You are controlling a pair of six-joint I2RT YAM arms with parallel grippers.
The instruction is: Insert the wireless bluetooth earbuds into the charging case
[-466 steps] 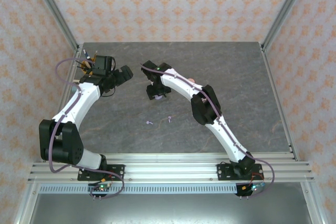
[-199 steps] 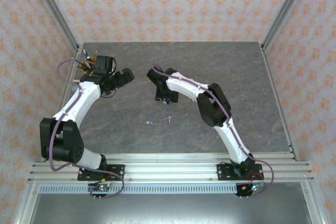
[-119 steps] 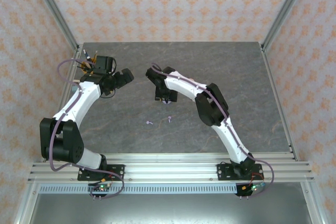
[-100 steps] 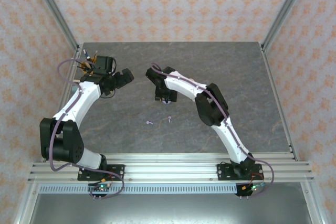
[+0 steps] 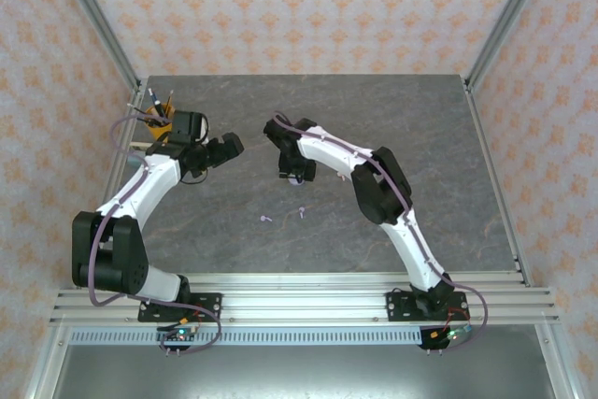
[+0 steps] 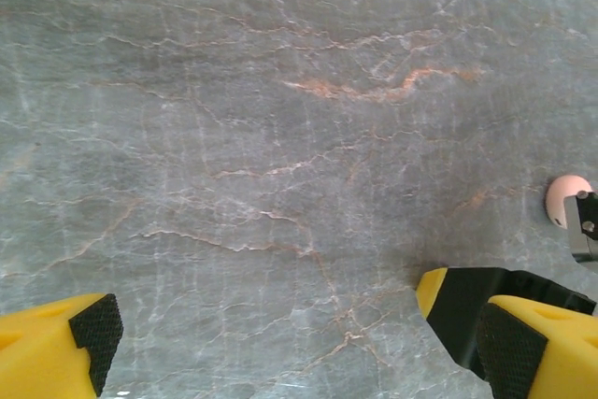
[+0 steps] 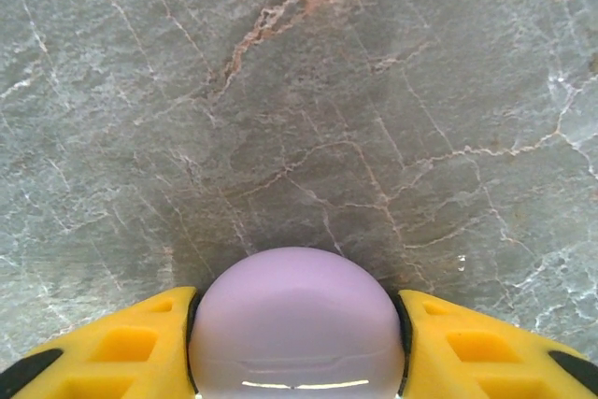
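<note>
Lilac case (image 7: 297,315) clamped in the right claw (image 5: 292,168); left claw (image 6: 271,324) gapes wide. Next, likely: open it, fetch the lilac earbuds (image 5: 266,219).

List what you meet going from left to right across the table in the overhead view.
Yellow cup of pens → left gripper → lilac earbud → right gripper, its fingers either side of the lilac case.
</note>
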